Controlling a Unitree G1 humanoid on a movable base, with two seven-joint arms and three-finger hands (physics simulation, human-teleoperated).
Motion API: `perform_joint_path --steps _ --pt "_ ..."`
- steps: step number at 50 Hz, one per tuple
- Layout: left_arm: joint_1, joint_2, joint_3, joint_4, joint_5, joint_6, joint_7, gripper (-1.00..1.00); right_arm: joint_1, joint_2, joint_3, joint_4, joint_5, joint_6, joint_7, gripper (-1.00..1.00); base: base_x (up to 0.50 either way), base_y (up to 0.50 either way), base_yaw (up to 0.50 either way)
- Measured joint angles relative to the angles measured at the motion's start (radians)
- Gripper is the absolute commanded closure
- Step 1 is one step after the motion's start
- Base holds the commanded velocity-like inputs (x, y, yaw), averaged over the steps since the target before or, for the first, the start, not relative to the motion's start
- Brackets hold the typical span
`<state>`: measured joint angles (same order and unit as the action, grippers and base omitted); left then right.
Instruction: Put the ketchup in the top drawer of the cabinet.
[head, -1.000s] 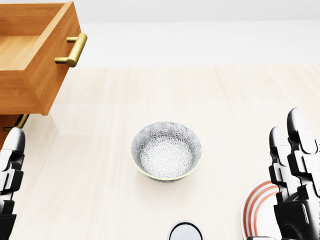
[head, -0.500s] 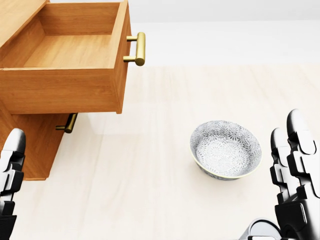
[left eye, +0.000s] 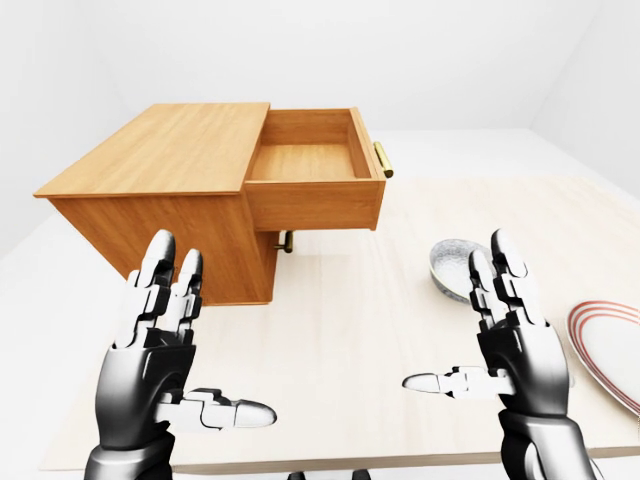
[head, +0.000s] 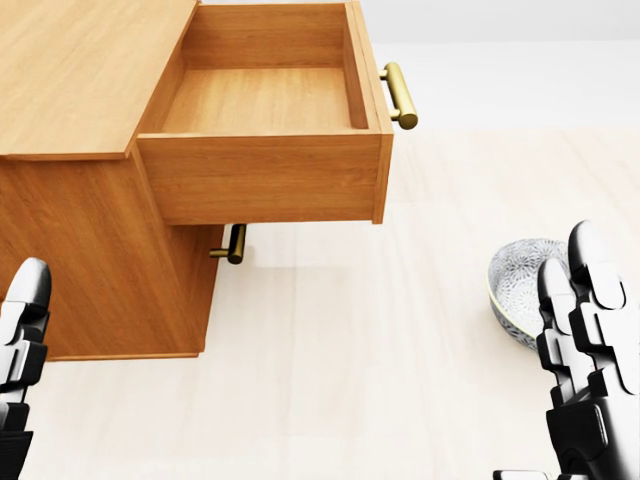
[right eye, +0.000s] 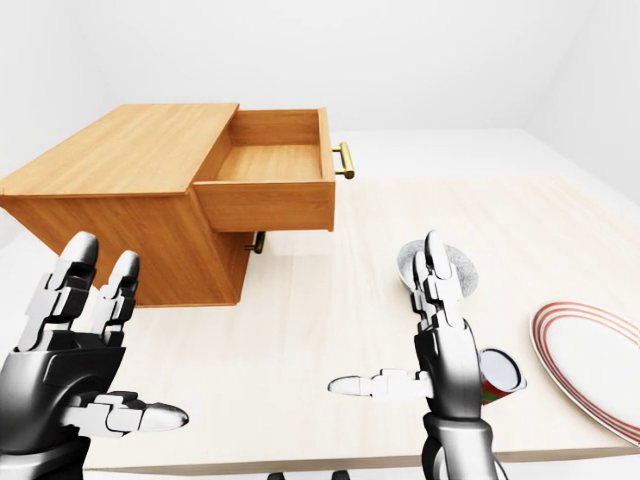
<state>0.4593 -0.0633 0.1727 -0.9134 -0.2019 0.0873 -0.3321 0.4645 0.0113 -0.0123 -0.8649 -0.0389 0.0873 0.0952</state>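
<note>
The wooden cabinet fills the upper left of the head view. Its top drawer is pulled out and empty, with a brass handle. My left hand is open and empty at the lower left. My right hand is open and empty at the lower right. A small red and green container with a white top lies on the table, partly hidden behind my right hand. I cannot tell whether it is the ketchup.
A patterned grey bowl sits on the pale table, to the right of the cabinet. A white plate with red rings lies at the far right. The lower drawer is shut, and its brass handle sticks out under the open drawer.
The camera has turned left: cabinet and open drawer slid right toward the middle of the head view, and the bowl slid to the right edge. Both hands stay open and empty.
</note>
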Motion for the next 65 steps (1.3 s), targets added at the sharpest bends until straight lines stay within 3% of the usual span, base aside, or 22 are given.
perform_joint_path --steps 24,30,35,42,54,60,65 --pt "-0.015 0.001 0.013 -0.005 -0.006 0.0 0.002 -1.0 -0.004 0.003 -0.019 -0.001 0.033 0.0 0.004 -1.0 0.01 0.08 0.0" --pt "-0.02 0.0 0.021 -0.011 -0.011 0.0 0.002 -1.0 -0.02 0.002 -0.075 -0.077 0.032 0.0 0.036 -1.0 0.0 0.0 0.0" --pt "-0.025 -0.001 0.027 -0.012 -0.013 0.0 0.001 -1.0 -0.083 -0.016 -0.17 -0.169 0.028 0.0 0.09 -1.0 0.0 0.0 0.0" --pt "-0.031 -0.002 0.031 -0.011 -0.013 0.0 0.002 -1.0 -0.189 -0.126 -0.327 -0.182 0.068 0.0 0.14 -1.0 0.0 0.0 0.0" --pt "-0.032 -0.002 0.031 -0.01 -0.012 0.0 0.003 -1.0 -0.245 -0.449 -0.664 -0.182 0.377 0.0 0.101 -1.0 0.0 0.0 0.0" --pt "-0.031 -0.002 0.032 -0.013 -0.012 0.0 0.003 -1.0 -0.265 -0.529 -0.79 -0.182 0.39 0.0 0.189 -1.0 0.0 0.0 0.0" --pt "-0.03 -0.003 0.033 -0.016 -0.013 0.0 0.003 -1.0 -0.284 -0.569 -0.859 -0.182 0.307 0.0 0.32 -1.0 0.0 0.0 0.0"
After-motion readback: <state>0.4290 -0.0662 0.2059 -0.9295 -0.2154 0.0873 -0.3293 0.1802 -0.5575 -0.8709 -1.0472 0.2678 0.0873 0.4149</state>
